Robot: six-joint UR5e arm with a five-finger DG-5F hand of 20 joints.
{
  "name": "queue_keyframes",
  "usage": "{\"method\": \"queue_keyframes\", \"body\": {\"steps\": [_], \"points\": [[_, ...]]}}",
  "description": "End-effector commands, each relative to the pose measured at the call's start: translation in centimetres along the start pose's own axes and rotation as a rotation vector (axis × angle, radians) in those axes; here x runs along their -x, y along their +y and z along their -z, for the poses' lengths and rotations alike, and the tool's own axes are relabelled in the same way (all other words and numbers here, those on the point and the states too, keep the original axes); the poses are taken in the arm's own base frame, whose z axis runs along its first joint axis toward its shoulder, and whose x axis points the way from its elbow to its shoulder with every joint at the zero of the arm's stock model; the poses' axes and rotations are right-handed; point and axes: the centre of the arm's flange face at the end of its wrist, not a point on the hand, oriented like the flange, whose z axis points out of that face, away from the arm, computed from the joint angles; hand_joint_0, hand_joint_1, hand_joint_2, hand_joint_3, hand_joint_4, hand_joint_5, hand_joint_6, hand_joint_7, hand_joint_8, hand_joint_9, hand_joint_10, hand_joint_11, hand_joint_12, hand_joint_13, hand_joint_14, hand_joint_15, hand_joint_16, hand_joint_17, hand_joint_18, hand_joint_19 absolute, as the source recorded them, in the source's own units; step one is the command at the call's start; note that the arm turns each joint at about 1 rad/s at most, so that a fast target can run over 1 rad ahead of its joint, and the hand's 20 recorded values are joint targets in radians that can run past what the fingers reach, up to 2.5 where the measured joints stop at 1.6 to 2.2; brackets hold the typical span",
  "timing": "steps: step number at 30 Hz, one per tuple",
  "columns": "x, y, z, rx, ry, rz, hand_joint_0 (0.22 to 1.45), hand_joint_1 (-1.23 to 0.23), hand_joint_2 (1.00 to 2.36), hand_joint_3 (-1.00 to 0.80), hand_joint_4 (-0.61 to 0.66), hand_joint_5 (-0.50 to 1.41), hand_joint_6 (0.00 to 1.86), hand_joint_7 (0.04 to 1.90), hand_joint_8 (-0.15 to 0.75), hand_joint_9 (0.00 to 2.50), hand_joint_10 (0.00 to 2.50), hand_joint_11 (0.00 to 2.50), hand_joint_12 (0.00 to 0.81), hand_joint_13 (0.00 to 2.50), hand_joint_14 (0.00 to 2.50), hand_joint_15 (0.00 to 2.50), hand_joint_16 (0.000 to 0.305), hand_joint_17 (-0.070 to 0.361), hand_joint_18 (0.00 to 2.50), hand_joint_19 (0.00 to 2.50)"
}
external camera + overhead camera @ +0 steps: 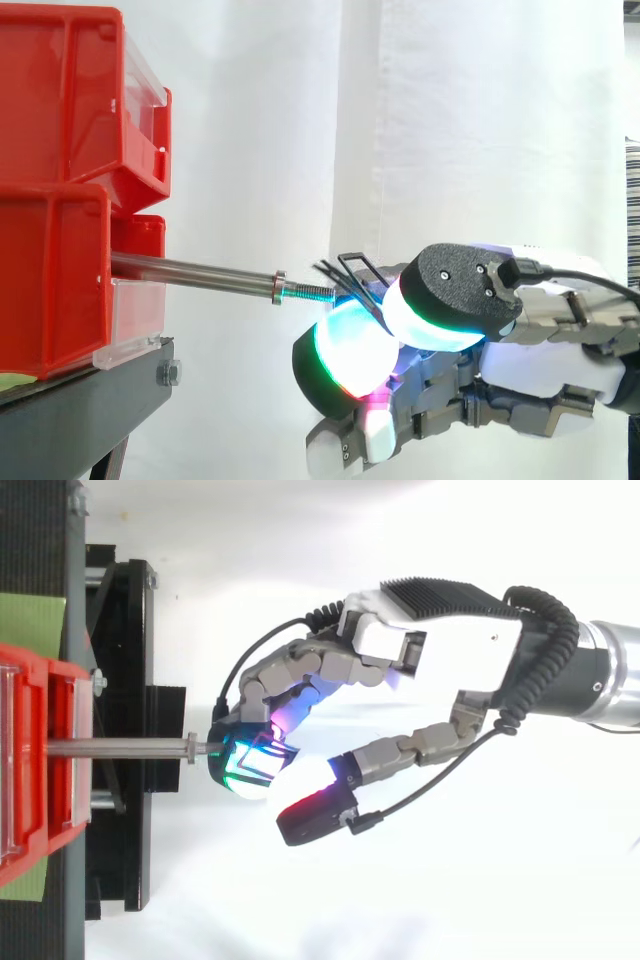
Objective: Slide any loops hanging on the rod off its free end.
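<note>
Side view, rod: bare steel rod (195,272) projecting level from the stacked red plastic bins (60,200), threaded free end pointing right.
Side view, loops: thin black wire loops (352,272) at the threaded tip (whether still around it cannot be told).
Side view, fingers: curled, two glowing pads (350,355) pinching the loops.
Top view, hand: robot hand (450,655) in line with the rod, thumb (315,815) closed towards the finger.

The fingers (350,350) hide the rod's (200,273) tip and seemingly much of the loops (351,256).
</note>
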Motion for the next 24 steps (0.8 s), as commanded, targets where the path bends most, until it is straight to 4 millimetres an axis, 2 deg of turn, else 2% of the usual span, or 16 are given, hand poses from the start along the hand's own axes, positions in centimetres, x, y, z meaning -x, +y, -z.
{"method": "queue_keyframes", "body": {"steps": [1, 5, 15, 24], "points": [[0.3, 1.0, 0.1, -0.021, 0.009, -0.002, 0.65, -0.71, 1.02, -0.02, -0.04, -0.18, 0.94, 1.21, 0.301, 0.91, 0.01, 0.56, 0.321, 0.78, 0.01, 0.22, 0.036, 0.081, 0.66, 0.25], [0.6, 1.5, 0.4, -0.057, 0.011, -0.019, 0.69, -0.76, 1.02, -0.08, -0.06, -0.19, 0.94, 1.30, 0.292, 0.90, 0.02, 0.56, 0.310, 0.78, 0.01, 0.22, 0.034, 0.077, 0.64, 0.25], [1.4, 2.1, 0.7, -0.143, -0.119, -0.110, 0.73, -0.73, 1.01, -0.43, 0.01, -0.22, 0.93, 1.11, 0.275, 0.87, 0.02, 0.52, 0.308, 0.78, 0.01, 0.20, 0.034, 0.076, 0.65, 0.23], [0.8, 2.6, 0.6, -0.148, -0.162, -0.218, 0.73, -0.69, 1.00, -0.50, 0.03, -0.22, 0.93, 1.08, 0.274, 0.87, 0.01, 0.54, 0.308, 0.78, 0.01, 0.20, 0.033, 0.075, 0.65, 0.23]]}}
